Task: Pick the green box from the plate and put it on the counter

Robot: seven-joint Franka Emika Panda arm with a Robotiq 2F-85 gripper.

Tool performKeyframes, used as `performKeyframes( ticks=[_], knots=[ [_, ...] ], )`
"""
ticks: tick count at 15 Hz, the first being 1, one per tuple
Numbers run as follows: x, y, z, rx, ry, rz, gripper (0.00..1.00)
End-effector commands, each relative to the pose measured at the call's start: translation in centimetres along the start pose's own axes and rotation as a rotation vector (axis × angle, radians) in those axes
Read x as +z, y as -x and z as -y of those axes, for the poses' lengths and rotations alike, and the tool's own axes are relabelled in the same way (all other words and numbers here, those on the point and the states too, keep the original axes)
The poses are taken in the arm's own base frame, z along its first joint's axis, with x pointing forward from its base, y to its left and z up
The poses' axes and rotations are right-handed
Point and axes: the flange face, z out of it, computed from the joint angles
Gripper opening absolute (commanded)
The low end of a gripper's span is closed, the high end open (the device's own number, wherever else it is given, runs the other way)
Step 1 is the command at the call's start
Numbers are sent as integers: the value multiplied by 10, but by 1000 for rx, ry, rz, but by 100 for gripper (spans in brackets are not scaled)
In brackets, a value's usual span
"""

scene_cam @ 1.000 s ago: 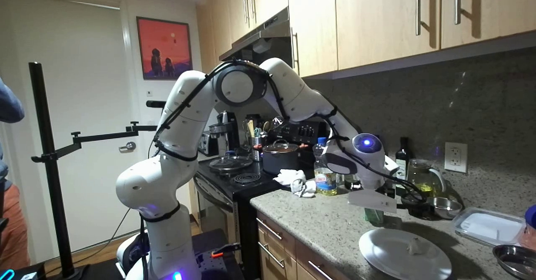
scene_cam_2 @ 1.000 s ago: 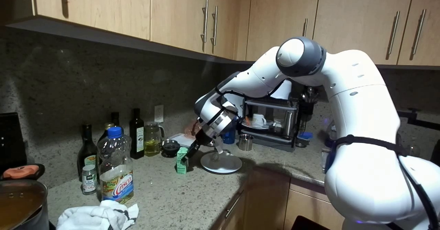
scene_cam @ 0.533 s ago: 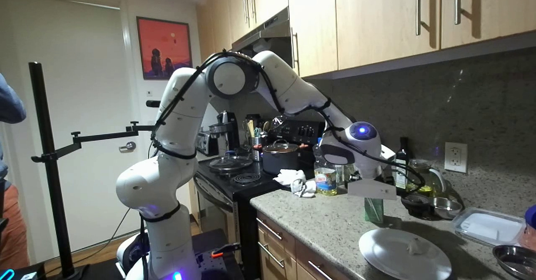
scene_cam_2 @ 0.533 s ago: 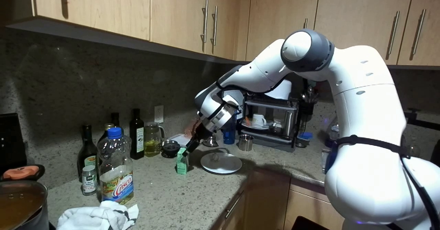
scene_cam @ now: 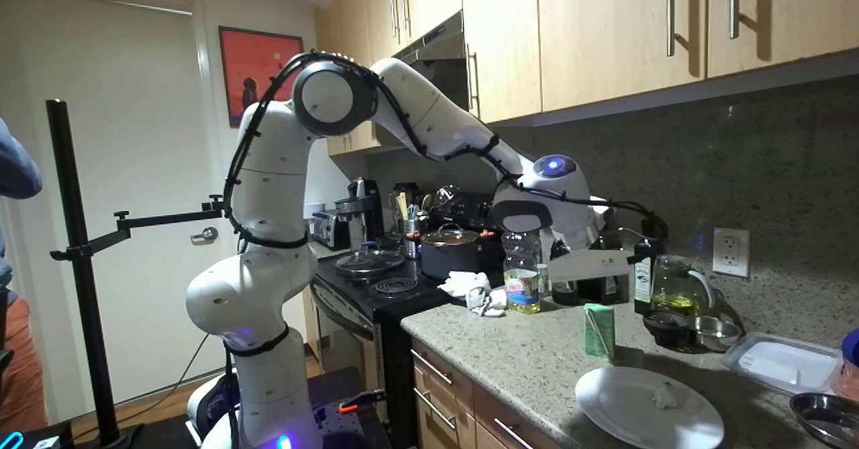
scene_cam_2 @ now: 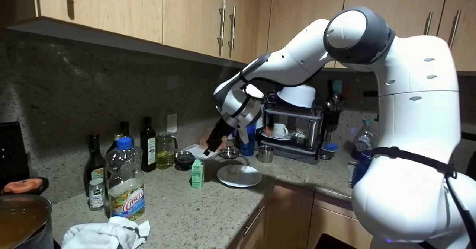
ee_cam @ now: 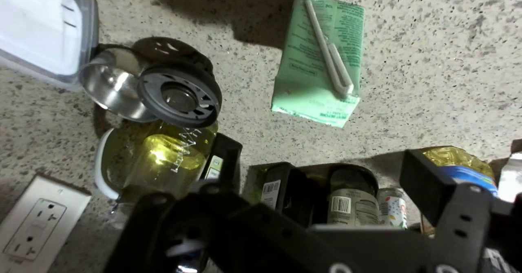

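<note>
One clear bottle with a blue cap (scene_cam_2: pixel 124 182) stands at the lower left of the frame in an exterior view. Moving right, the green box (scene_cam_2: pixel 197 174) sits upright on the worktop (scene_cam_2: pixel 174 211), just left of the middle and below it. Above and slightly right of the box, not touching it, hangs the end effector (scene_cam_2: pixel 209 151); the wrist view shows its fingers (ee_cam: pixel 424 183) spread along the lower part of the frame, gripping nothing. Farther right lies the plate (scene_cam_2: pixel 243 178), near the centre and apart from the box. I judge the placing done, which leaves clearing the arm (scene_cam_2: pixel 301 59) away as the step in hand; the next move should call for more height, with the fingers left apart so the box is not knocked.
</note>
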Motion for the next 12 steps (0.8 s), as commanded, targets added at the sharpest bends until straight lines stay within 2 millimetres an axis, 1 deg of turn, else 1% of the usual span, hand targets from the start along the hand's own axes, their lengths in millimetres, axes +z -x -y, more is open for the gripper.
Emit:
performKeyframes(
  ticks=[1,7,9,10,11,12],
  knots=[
    [-32,-3,18,-33,67,59,100],
    [-59,6,31,-71,112,149,100],
    [-69,3,32,-96,138,163,100],
    [-75,-2,32,-114,155,151,100],
    [-57,3,23,-89,103,144,100],
    [-62,1,23,-94,114,143,100]
  ],
)
